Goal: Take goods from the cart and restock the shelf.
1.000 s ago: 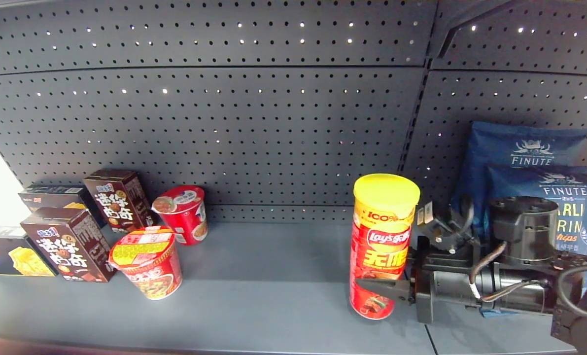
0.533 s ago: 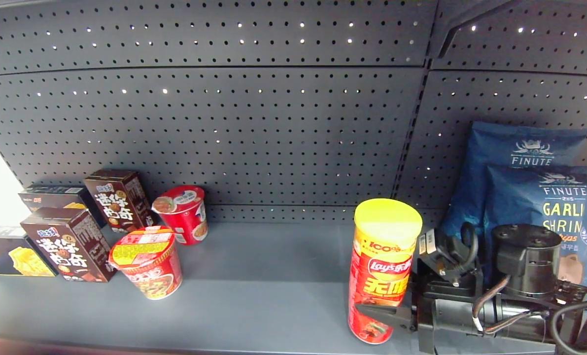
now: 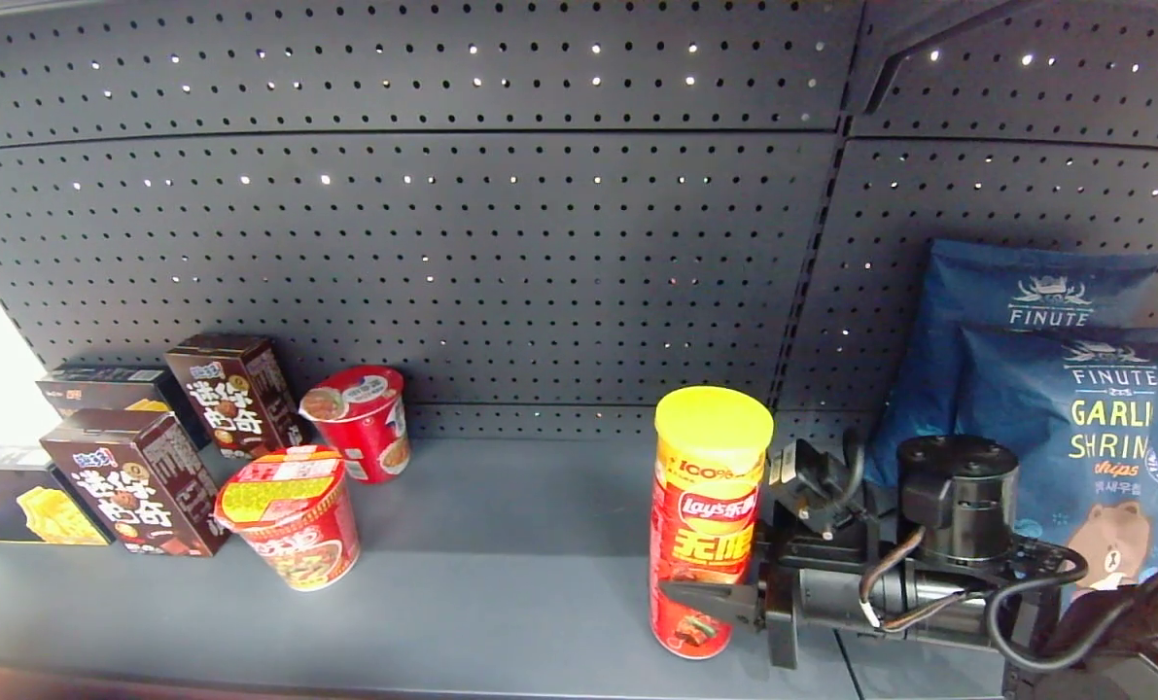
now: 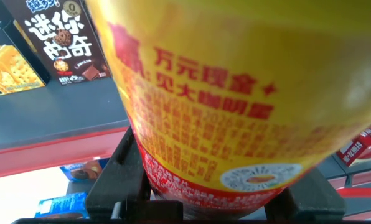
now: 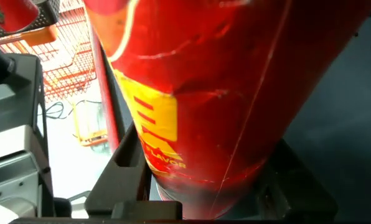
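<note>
Head view first: what do the jaws of the right gripper (image 3: 700,598) hold?
— Chip can (image 3: 707,506), pinched low on its body, upright over the matte grey shelf (image 3: 501,583); glossy red cylinder, yellow plastic lid (image 3: 714,423). Left gripper (image 4: 216,199) clamps a second can (image 4: 235,81).

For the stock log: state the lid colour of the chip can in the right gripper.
The chip can has a yellow lid, best seen in the head view.

Right arm enters from 4 o'clock, wrist level, right gripper (image 3: 697,595) clamped on chip can (image 3: 710,506). Left gripper (image 4: 213,199) gripping yellow can (image 4: 235,93).
</note>
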{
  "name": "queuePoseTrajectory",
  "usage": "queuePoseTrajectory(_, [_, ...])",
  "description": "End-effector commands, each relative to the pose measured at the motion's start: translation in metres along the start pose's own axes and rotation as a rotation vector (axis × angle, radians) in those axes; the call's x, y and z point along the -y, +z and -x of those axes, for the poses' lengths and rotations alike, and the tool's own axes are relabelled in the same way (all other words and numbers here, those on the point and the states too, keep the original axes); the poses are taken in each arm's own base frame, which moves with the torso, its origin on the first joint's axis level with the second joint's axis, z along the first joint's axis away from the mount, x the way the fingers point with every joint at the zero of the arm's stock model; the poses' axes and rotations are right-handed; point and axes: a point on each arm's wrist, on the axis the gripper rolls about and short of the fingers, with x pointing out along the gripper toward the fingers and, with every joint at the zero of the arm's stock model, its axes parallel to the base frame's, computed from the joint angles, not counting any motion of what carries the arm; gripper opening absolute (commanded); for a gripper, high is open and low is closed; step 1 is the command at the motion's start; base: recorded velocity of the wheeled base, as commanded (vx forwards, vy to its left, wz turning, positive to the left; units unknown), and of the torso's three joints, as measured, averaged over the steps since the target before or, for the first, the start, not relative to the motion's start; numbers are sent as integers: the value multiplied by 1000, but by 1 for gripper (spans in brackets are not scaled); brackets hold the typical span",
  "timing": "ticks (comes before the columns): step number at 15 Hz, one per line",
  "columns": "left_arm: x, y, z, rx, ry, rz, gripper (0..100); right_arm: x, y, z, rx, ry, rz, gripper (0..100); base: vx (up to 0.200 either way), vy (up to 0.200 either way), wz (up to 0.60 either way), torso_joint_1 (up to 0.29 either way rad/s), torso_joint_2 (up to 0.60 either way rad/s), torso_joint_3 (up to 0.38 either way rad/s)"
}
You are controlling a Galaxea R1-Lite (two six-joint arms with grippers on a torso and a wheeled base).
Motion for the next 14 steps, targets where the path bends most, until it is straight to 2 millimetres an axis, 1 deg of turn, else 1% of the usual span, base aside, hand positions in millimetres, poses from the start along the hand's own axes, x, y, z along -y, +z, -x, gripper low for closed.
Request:
queuePoseTrajectory(1, [0,-1,0,-5,0,0,0,5,-5,-12,-15,2,-9,0,0,0,0,0,0,0])
queuePoseTrajectory(6, [0,-4,-1,-14,-1,1,0,-1,-8,-19,-16,18,-4,0,0,0,0,0,0,0])
queuePoseTrajectory(7, [0,-5,-2,-18,-1,1,0,-3,-9,-19,-15,21,-2,100,0,0,0,0,0,0])
queuePoseTrajectory(10, [0,-5,-2,-20,-1,2,0,-8,-8,-14,-18,7,0,100,0,0,0,0,0,0])
queuePoseTrajectory(12, [0,-5,-2,-18,-1,1,0,-14,-9,-6,-30,-9,-8,100,0,0,0,0,0,0])
queuePoseTrajectory(14, [0,-4,-2,-14,-1,1,0,-24,-10,15,-38,-18,-14,100,0,0,0,0,0,0])
